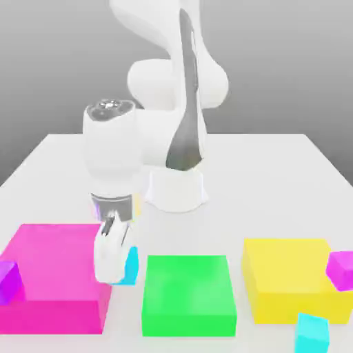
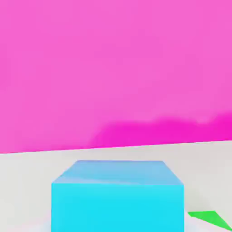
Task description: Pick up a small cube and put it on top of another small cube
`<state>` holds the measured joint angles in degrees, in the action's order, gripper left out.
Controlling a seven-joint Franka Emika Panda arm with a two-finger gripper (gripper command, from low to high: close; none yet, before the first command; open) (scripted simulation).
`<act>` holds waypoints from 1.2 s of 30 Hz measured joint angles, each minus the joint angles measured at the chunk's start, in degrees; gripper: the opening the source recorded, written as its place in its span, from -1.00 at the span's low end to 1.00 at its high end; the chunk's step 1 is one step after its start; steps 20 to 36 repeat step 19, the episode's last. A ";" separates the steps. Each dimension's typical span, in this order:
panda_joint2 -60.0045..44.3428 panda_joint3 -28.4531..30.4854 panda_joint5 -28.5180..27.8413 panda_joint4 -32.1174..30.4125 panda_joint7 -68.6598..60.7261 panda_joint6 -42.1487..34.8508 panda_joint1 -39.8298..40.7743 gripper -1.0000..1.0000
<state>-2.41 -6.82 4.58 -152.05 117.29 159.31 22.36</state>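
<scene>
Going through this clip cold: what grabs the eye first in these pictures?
The big white arm dominates the exterior view, bent down with its gripper shut on a small cyan cube in the gap between the big magenta block and the green block. Next come the yellow block at that view's right, and a second cyan cube in front of it. In the hand view the held cube looms large against magenta.

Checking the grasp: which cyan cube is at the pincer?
The cyan cube between the magenta block and green block; the other cyan cube sits apart.
</scene>
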 joint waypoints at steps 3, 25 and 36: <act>-0.28 1.25 -0.19 6.09 -6.57 -6.24 3.38 -1.00; -8.17 5.52 -4.68 21.71 -24.38 -18.25 12.71 1.00; -8.17 5.52 -4.68 21.71 -24.38 -18.25 12.71 1.00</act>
